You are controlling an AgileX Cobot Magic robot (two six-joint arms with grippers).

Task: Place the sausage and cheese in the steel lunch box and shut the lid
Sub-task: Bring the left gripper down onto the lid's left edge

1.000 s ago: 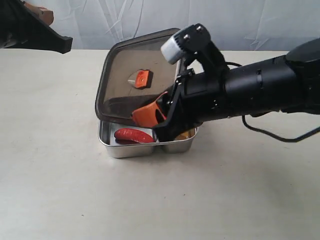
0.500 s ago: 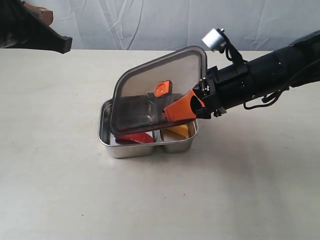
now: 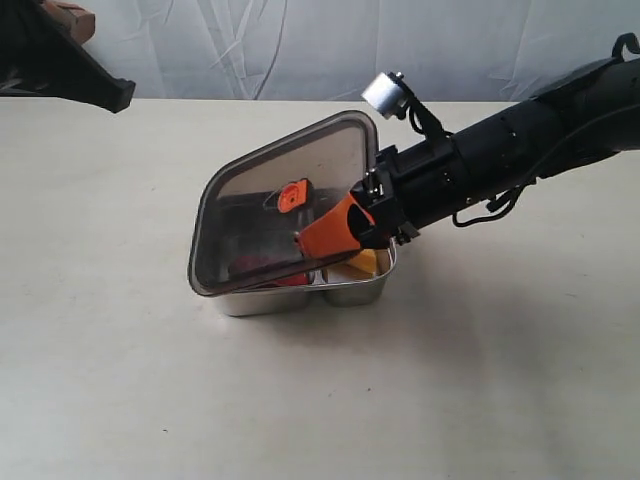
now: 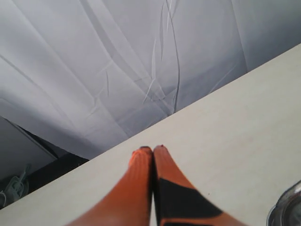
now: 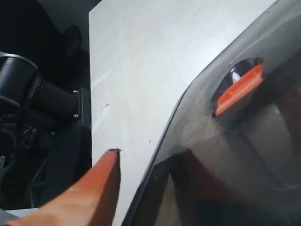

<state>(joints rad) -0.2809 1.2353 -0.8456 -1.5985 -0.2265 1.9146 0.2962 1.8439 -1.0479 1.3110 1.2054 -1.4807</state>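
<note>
Across the pale table [image 3: 120, 400], the right arm [image 3: 520, 150] is extending in from the right. The right gripper [image 3: 330, 232] is pinching the lid [image 3: 260, 215] at its right edge, with one orange finger [image 5: 94, 193] showing just outside the dark rim. The lid is hanging tilted over the steel lunch box [image 3: 262, 302], low at the left and raised at the far right, and it is sitting turned out of line with the box. Whether its low corner is touching the rim cannot be told. The cheese [image 3: 362, 264] is lying in the right compartment. The sausage [image 3: 262, 270] is showing red through the smoky lid in the left one. The valve tab [image 3: 292, 194] is facing up. The left gripper [image 4: 153, 153] is idling at the far left, its fingers pressed together on nothing.

Risk, as judged: the lid is likely to seat askew with its left corner overhanging, because the two outlines are not matching. Pressing down in that state could be pushing the unheld box along.

The surface is looking smooth and matte, offering little grip. A creased white backdrop [image 3: 300, 50] is closing off the far side.
</note>
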